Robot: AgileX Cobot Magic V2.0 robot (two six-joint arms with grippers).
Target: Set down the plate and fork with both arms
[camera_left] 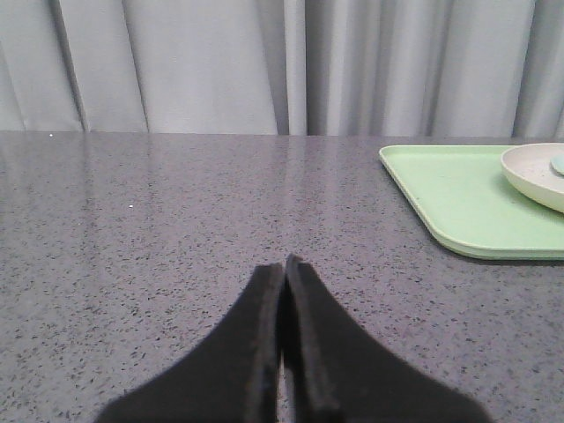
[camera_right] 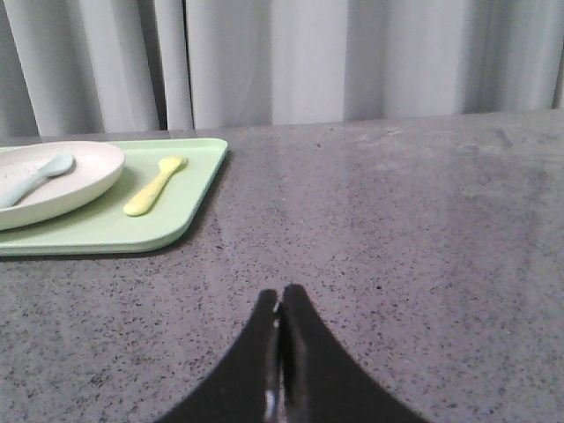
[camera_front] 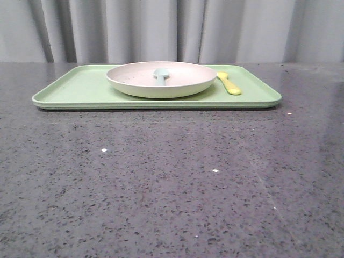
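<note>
Plate (camera_left: 538,174) fully in frame

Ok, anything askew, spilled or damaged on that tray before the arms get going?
Nothing stands out. The plate sits flat on the green tray with the pale blue spoon resting inside it, and the fork lies flat on the tray beside the plate. No spills or damage show. Both tools, left and right, are shut over bare table.

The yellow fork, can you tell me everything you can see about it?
The fork is small, pale yellow and looks like matte plastic. It lies flat on the light-green tray, just right of the plate and apart from it. Its wider end points toward the robot; the tines are too small to make out. Neither pincer is near it.
</note>
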